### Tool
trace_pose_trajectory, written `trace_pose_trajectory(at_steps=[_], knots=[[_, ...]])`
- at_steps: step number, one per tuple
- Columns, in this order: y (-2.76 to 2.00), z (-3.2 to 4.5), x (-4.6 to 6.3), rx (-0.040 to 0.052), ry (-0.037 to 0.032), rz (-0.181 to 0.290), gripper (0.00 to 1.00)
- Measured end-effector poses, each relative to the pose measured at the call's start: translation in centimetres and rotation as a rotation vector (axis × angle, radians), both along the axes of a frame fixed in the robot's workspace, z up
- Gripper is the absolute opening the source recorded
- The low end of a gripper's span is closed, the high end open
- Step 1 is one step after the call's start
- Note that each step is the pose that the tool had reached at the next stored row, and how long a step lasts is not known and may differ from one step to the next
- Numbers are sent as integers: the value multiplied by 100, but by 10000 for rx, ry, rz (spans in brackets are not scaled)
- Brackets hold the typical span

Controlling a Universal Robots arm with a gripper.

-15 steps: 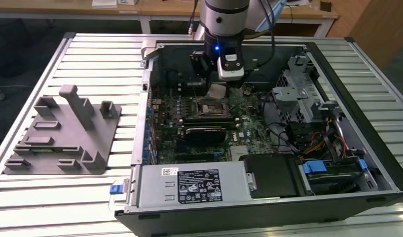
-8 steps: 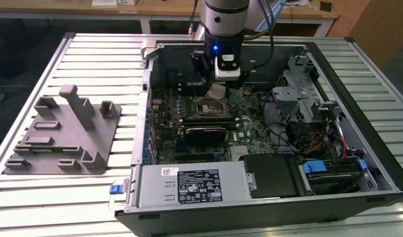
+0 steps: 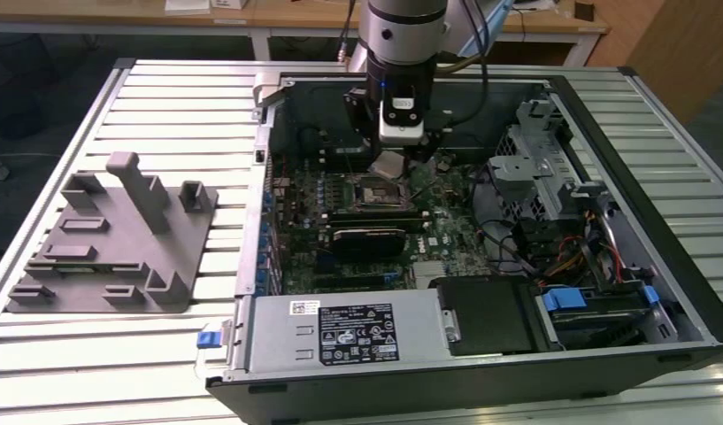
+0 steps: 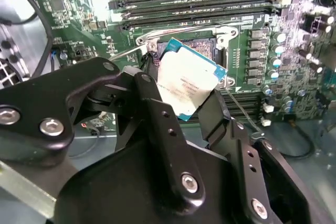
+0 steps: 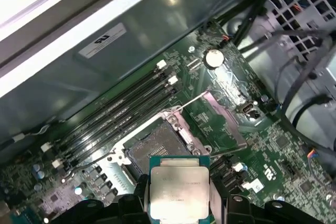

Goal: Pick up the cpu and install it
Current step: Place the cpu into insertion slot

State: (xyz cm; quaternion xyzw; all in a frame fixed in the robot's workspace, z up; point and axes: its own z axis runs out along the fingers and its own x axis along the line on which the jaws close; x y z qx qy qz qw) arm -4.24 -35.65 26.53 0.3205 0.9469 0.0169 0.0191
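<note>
The cpu point(image 4: 188, 85), a small square chip with a silver top and thin teal rim, is held by its edges between my gripper's point(image 4: 184, 92) black fingers point(image 4: 157, 114). In the first wrist view the cpu point(image 5: 178, 190) hangs tilted just above the open socket point(image 5: 157, 148) on the green motherboard. The exterior view has my gripper point(image 3: 391, 161) lowered into the open computer case point(image 3: 480, 354), with the cpu point(image 3: 388, 163) slightly behind and above the black socket frame point(image 3: 373, 190).
The socket's hinged metal plate point(image 5: 223, 119) stands flipped open beside it. Memory slots point(image 5: 121, 108) run along one side. A long black module point(image 3: 367, 217), a drive cage point(image 3: 550, 177), cables and a power supply point(image 3: 337, 332) crowd the case. A grey fixture point(image 3: 113, 239) sits on the slatted table.
</note>
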Motion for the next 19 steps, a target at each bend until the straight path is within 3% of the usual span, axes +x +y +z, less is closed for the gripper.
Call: trace_pose_trajectory(at_steps=[10, 19], knots=[[0, -2, 0, 1, 0, -1378, 54], [0, -9, 0, -1, 1, -2982, 54]])
